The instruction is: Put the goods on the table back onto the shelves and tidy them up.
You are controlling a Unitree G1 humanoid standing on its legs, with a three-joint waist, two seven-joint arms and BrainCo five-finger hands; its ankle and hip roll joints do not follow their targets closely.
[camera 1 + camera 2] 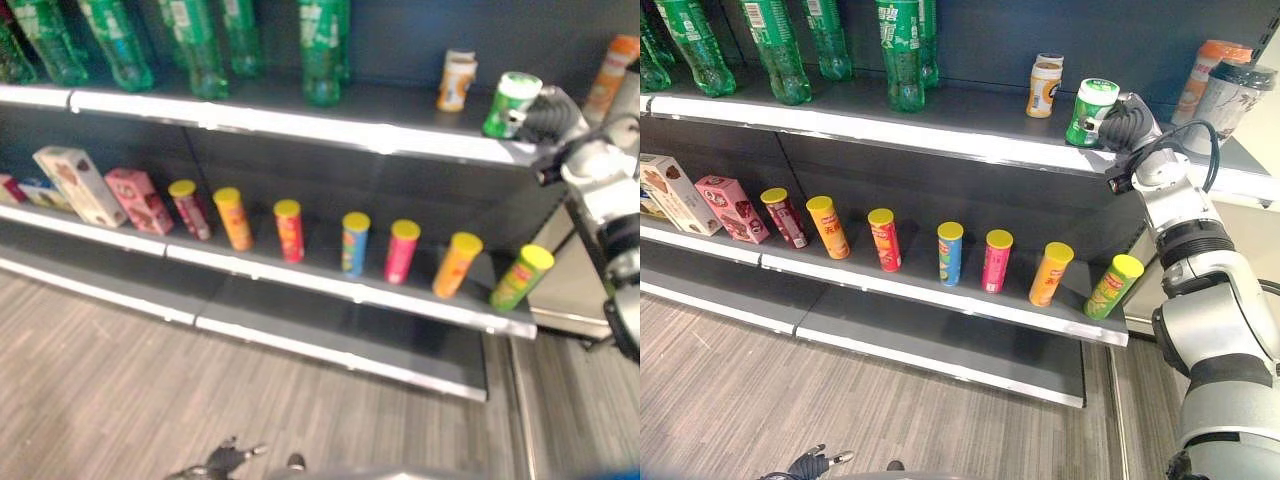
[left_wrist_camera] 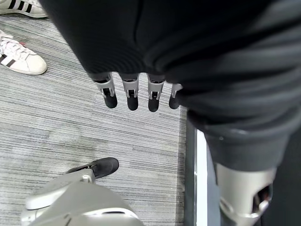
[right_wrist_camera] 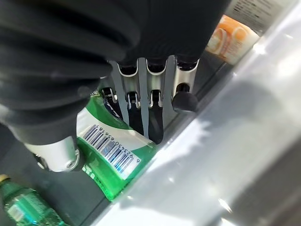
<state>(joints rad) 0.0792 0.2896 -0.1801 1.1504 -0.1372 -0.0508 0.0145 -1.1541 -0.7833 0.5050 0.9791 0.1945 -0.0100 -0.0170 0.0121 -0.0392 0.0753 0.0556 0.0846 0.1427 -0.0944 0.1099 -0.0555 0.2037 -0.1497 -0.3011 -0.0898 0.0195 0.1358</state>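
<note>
A robot's right hand (image 1: 1127,124) reaches to the upper right of the frame, where its fingers (image 3: 153,117) are curled round a green can (image 1: 1090,112) with a white lid, which stands on the top shelf (image 1: 970,140) with its long axis upright, tilted a little, lid at the top. Just beside it, toward the middle of the frame, stands an orange-and-white can (image 1: 1044,87); green bottles (image 1: 902,55) line the same shelf across the upper left. On the middle shelf (image 1: 940,292) a row of yellow-lidded tubes (image 1: 951,253) runs from centre left to lower right, each upright and leaning slightly, with a pink box (image 1: 731,208) and a cream box (image 1: 672,193) at the far left. The left hand (image 2: 131,92) hangs over the grey floor (image 2: 56,122), its fingers straight and side by side, holding nothing, near a person's white shoes (image 2: 21,59).
</note>
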